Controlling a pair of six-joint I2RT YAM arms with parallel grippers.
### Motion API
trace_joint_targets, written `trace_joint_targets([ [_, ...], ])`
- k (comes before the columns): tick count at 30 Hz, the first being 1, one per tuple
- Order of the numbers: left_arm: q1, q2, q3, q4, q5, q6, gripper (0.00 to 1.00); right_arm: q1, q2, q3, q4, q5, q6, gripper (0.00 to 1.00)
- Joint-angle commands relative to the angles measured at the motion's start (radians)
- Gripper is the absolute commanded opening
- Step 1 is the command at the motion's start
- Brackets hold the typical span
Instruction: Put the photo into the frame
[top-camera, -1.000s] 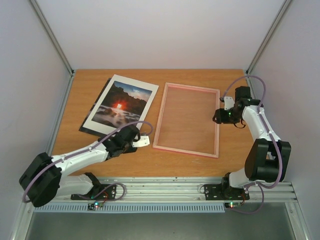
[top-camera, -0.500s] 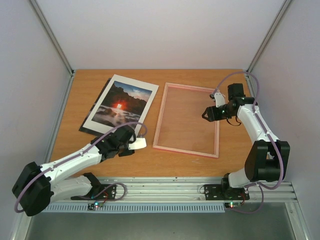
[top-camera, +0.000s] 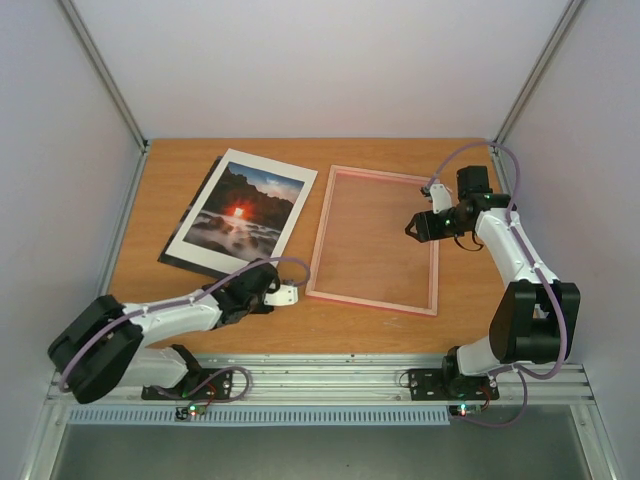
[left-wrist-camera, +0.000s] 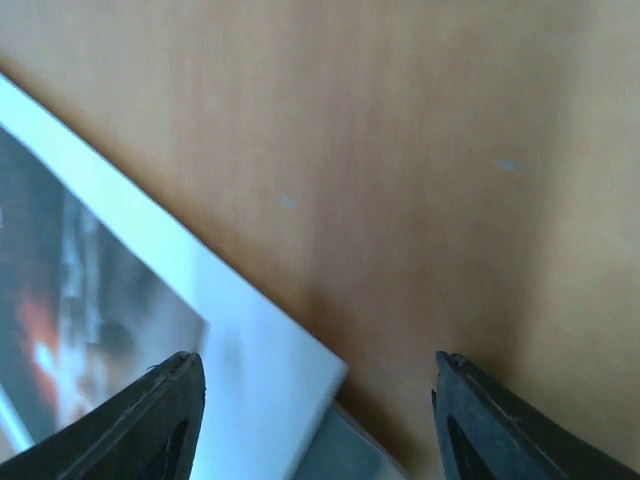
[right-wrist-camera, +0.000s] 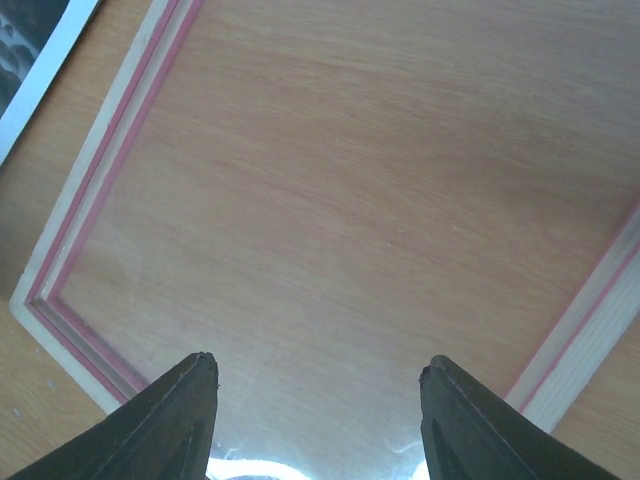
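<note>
- Status: my left claw (left-wrist-camera: 315, 370) gapes empty at a near corner of the photo (top-camera: 240, 212), which lies flat beside the frame (top-camera: 322, 225); my right claw (top-camera: 412, 228) hangs spread over the frame.
- Risk: thin flat edge; I may skid over or crease it.

White-bordered photo (top-camera: 240, 212): dark rocky seascape, red-orange sun glowing at centre. Lies flat, picture side up, on left half of tabletop (top-camera: 380, 150). Skewed clockwise, long sides running near-to-far, far end leaning right. Near corner sharp and white in left wrist view.

Thin pink frame (top-camera: 319, 235): rectangle with clear pane, wood grain showing through. Lies flat just right of photo, close but apart, slightly larger than it. Photo not yet in frame.
</note>
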Motion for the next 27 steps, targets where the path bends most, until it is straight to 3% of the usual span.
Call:
trace_joint_targets([
  [1, -0.004, 0.110, -0.058, 0.250, -0.065, 0.087, 0.63, 0.003, -0.027, -0.004, 0.004, 0.023, -0.020, 0.56],
  [4, -0.005, 0.167, -0.090, 0.339, -0.102, 0.148, 0.59, 0.002, -0.032, -0.001, 0.004, 0.041, -0.029, 0.56],
  [10, -0.005, 0.209, -0.105, 0.379, -0.138, 0.188, 0.39, 0.000, -0.030, 0.002, 0.012, 0.057, -0.031, 0.55],
  [15, -0.005, 0.207, -0.070, 0.333, -0.160, 0.167, 0.18, 0.001, -0.021, 0.012, 0.020, 0.042, -0.032, 0.54],
  [18, -0.004, 0.122, -0.024, 0.228, -0.138, 0.113, 0.01, 0.000, -0.022, 0.013, 0.026, 0.038, -0.039, 0.54],
  [27, -0.003, -0.120, 0.135, -0.097, -0.046, -0.005, 0.01, 0.033, -0.031, -0.004, 0.134, -0.058, -0.059, 0.58],
])
